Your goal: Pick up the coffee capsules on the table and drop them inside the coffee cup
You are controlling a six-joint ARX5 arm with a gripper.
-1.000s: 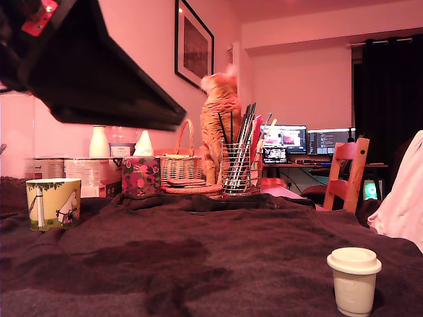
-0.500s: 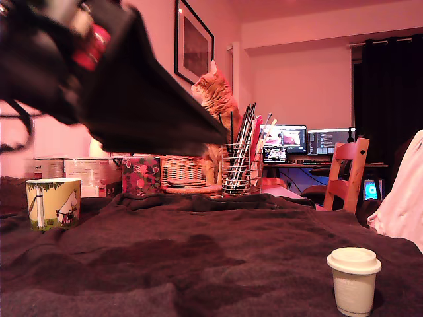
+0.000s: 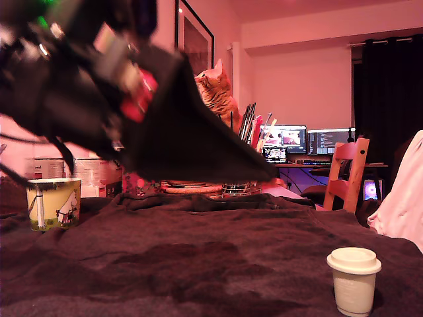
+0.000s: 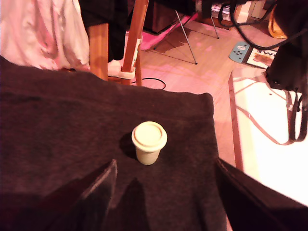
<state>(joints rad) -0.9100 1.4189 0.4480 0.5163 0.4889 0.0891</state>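
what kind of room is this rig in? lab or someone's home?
Most likely a home, a living room that doubles as an office. A cat sits behind the blanket-covered table, a framed picture hangs on the wall, and computer monitors glow on a desk at the back.

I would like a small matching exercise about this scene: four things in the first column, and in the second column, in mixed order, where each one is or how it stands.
Things:
1. cream capsule
2. coffee cup
3. gripper
4. cat

Places or states:
A. at the exterior view's left, on the blanket
B. open, above the blanket
C. upright, at the exterior view's lower right
D. behind the table, near the framed picture

Pairs: 1-C, 2-A, 3-B, 4-D
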